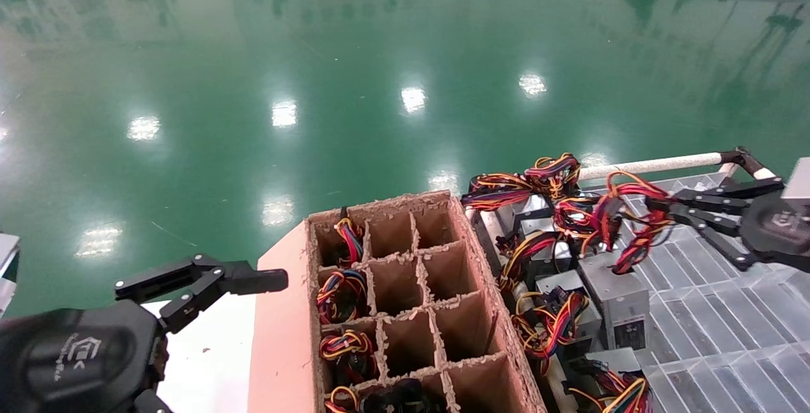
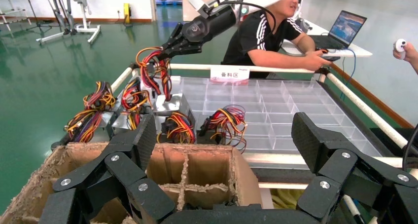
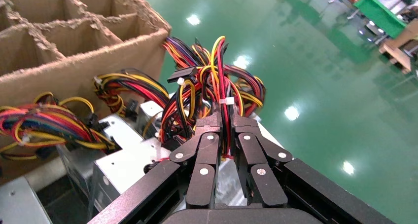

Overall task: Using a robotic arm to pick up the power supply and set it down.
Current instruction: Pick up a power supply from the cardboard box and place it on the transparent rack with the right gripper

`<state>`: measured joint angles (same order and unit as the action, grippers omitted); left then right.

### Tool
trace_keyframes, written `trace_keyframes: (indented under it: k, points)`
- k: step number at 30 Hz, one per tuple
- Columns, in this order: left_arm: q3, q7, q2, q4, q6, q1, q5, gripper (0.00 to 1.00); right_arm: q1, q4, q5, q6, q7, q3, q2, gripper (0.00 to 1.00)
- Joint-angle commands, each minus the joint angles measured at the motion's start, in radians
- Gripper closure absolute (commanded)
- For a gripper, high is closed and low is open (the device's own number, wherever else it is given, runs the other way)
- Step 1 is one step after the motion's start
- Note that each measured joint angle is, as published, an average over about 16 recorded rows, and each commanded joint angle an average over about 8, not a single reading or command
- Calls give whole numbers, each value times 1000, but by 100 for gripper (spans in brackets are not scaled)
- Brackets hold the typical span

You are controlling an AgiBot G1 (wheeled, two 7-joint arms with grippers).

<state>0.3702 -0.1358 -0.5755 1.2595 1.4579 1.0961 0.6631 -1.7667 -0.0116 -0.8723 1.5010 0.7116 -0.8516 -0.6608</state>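
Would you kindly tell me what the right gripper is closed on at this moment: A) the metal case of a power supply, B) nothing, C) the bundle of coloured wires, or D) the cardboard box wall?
C: the right gripper pinches the wire bundle, not the power supply case.

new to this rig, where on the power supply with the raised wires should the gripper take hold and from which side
Grip the wire bundle, not the grey metal box. The bundle stands up above the box in a narrow bunch that the fingers can close around, while the box looks too broad and flat-sided for them. Come from the tray side, over the clear gridded tray, as the right gripper does, shut on those wires. The left gripper is open beside the cardboard box.
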Motion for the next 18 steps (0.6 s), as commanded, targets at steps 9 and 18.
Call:
trace_keyframes:
  k: [9,18]
  points:
    - [0,0,0,0,0,0,0,0,3,-2,11,19,-4,7,-21,100]
    - [0,0,0,0,0,0,0,0,38,10,41,48,-7,28,-28,100]
